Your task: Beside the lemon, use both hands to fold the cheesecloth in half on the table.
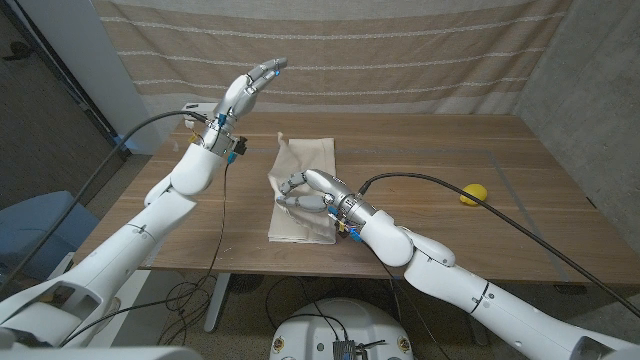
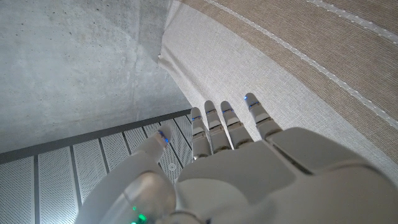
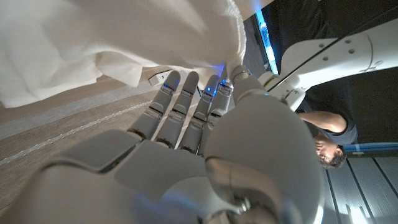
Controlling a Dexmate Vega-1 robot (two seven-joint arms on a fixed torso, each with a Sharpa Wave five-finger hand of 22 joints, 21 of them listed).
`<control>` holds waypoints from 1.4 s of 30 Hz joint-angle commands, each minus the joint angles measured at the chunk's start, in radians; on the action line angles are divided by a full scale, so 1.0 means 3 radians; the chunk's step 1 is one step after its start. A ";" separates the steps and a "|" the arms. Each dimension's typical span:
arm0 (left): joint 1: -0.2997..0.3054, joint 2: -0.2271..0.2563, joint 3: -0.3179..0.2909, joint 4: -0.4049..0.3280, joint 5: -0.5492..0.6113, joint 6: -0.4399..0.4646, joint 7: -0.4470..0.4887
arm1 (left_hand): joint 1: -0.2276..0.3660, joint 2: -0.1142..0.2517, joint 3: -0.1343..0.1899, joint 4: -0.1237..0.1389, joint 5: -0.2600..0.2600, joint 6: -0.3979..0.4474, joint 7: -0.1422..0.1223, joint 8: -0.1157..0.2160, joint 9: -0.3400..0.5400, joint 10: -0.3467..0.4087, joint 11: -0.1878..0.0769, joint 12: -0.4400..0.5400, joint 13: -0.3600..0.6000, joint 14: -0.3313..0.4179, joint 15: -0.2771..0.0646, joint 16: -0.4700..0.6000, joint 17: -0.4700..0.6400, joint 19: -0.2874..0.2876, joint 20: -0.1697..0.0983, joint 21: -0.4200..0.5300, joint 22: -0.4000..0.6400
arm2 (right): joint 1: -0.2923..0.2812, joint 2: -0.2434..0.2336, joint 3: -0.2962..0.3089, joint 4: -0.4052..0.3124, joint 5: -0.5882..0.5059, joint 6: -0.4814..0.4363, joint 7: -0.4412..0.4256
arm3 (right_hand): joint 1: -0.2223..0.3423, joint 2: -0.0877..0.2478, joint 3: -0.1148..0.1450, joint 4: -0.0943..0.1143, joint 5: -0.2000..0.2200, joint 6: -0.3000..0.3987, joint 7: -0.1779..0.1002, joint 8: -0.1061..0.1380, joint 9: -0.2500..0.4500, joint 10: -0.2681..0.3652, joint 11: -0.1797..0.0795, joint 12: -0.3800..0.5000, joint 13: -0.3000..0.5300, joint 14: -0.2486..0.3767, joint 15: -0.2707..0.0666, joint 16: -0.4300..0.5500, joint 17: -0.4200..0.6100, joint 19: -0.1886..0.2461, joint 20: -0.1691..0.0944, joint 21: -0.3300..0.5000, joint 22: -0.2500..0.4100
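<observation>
The cream cheesecloth (image 1: 312,160) lies on the wooden table (image 1: 430,150) left of centre, its left edge raised and bunched. My right hand (image 1: 308,190) is over the cloth's near half and its fingers (image 3: 186,99) curl into the lifted fold of the cheesecloth (image 3: 93,43), holding it. My left hand (image 1: 252,88) is raised high above the table's far left corner, with its fingers (image 2: 227,124) straight and nothing in them. The yellow lemon (image 1: 473,193) sits well to the right of the cloth.
A striped curtain (image 1: 400,50) hangs behind the table. Black cables run along both arms over the table. A person (image 3: 326,134) stands off to the side in the right wrist view, beyond my left arm (image 3: 336,53).
</observation>
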 commanded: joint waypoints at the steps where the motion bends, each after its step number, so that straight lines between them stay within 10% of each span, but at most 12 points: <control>1: -0.0036 -0.0077 -0.0075 0.0088 -0.0146 -0.0092 -0.0215 | -0.0039 0.0072 0.0018 0.0031 0.0003 -0.0008 0.0008 0.0013 0.0010 0.0012 0.0048 -0.0003 0.0007 0.0028 0.0017 0.0015 0.0012 -0.0001 0.0020 0.0028 0.0011 | 0.0465 0.0015 -0.0347 -0.0027 0.0110 -0.0619 0.1241 | -0.0022 0.0131 0.0059 0.0036 -0.0024 -0.0129 -0.0016 -0.0120 -0.0036 -0.0176 0.0178 -0.0157 -0.0053 -0.0074 -0.0436 -0.0078 -0.0053 0.0008 0.0153 0.0037 0.0009; 3: -0.0028 -0.0078 -0.0078 0.0090 -0.0147 -0.0086 -0.0234 | -0.0041 0.0076 0.0019 0.0035 0.0003 -0.0012 0.0013 0.0013 0.0009 0.0008 0.0055 -0.0004 0.0007 0.0031 0.0021 0.0016 0.0013 -0.0001 0.0021 0.0028 0.0011 | 0.0581 0.0022 -0.0367 0.0067 0.0338 -0.0634 0.1516 | -0.0199 0.0105 0.0026 0.0141 -0.0095 -0.0446 0.0071 -0.0303 -0.0080 -0.0338 0.0376 -0.0303 -0.0114 -0.0170 -0.0268 -0.0152 -0.0126 -0.0077 0.0298 0.0019 -0.0002; 7: -0.0009 -0.0076 -0.0080 0.0093 -0.0144 -0.0057 -0.0263 | -0.0045 0.0081 0.0021 0.0042 0.0003 -0.0022 0.0014 0.0013 0.0009 0.0008 0.0051 -0.0003 0.0007 0.0027 0.0026 0.0013 0.0012 0.0001 0.0021 0.0029 0.0011 | 0.0713 0.0013 -0.0338 0.0279 0.0764 -0.0507 0.1792 | -0.1197 -0.0165 -0.0369 0.0534 -0.0218 -0.1383 0.0149 -0.0864 -0.0115 -0.0816 0.0760 -0.0728 -0.0269 -0.0688 0.0171 -0.0327 -0.0309 -0.0659 0.0649 -0.0258 -0.0021; 12: 0.0011 -0.0067 -0.0075 0.0101 -0.0164 0.0010 -0.0300 | -0.0047 0.0083 0.0024 0.0045 0.0004 -0.0036 -0.0005 0.0012 0.0009 -0.0011 0.0041 -0.0009 0.0006 0.0015 0.0023 0.0007 0.0010 -0.0005 0.0016 0.0028 0.0012 | 0.0649 -0.0049 -0.0142 0.0358 0.1174 -0.0274 0.1675 | -0.1891 -0.0485 -0.0753 0.0762 -0.0164 -0.1611 0.0145 -0.0873 -0.0103 -0.0953 0.0844 -0.0871 -0.0304 -0.0931 0.0259 -0.0323 -0.0386 -0.1018 0.0779 -0.0489 -0.0024; 18: 0.0034 -0.0056 -0.0061 0.0128 -0.0197 0.0055 -0.0336 | -0.0042 0.0075 0.0028 0.0032 0.0006 -0.0060 -0.0020 0.0012 0.0008 -0.0039 0.0015 -0.0016 0.0006 0.0000 0.0008 -0.0002 0.0004 -0.0007 0.0011 0.0028 0.0012 | 0.0464 -0.0060 0.0113 0.0390 0.1405 -0.0041 0.1201 | -0.2217 -0.0440 -0.0864 0.0891 -0.0107 -0.1651 0.0174 -0.0861 -0.0098 -0.0930 0.0890 -0.0885 -0.0310 -0.0979 0.0284 -0.0299 -0.0403 -0.0991 0.0776 -0.0520 -0.0018; 27: 0.0104 -0.0019 -0.0016 0.0157 -0.0303 0.0166 -0.0419 | -0.0027 0.0033 0.0018 -0.0015 0.0004 -0.0056 -0.0072 0.0026 0.0007 -0.0047 -0.0060 -0.0013 0.0005 -0.0024 -0.0027 -0.0011 -0.0004 -0.0010 -0.0011 0.0027 0.0011 | 0.0369 -0.0040 0.0322 0.0471 0.1549 0.0197 0.0782 | -0.1972 -0.0082 -0.0634 0.0695 -0.0059 -0.1668 0.0170 -0.0846 -0.0110 -0.0903 0.0844 -0.0911 -0.0334 -0.0975 0.0253 -0.0276 -0.0474 -0.0727 0.0680 -0.0473 -0.0022; 42: 0.0230 -0.0005 0.0077 0.0298 -0.0749 0.0364 -0.0663 | -0.0013 -0.0007 -0.0001 -0.0069 0.0000 -0.0031 -0.0108 0.0039 0.0005 -0.0047 -0.0075 -0.0006 0.0006 -0.0032 -0.0010 -0.0010 -0.0007 -0.0019 -0.0005 0.0024 0.0011 | 0.0339 -0.0030 0.0540 0.0570 0.1667 0.0321 0.0420 | -0.1725 -0.0022 -0.0490 0.0497 -0.0098 -0.1692 0.0179 -0.0850 -0.0116 -0.0890 0.0857 -0.0928 -0.0352 -0.0936 0.0240 -0.0278 -0.0562 -0.0617 0.0648 -0.0466 -0.0023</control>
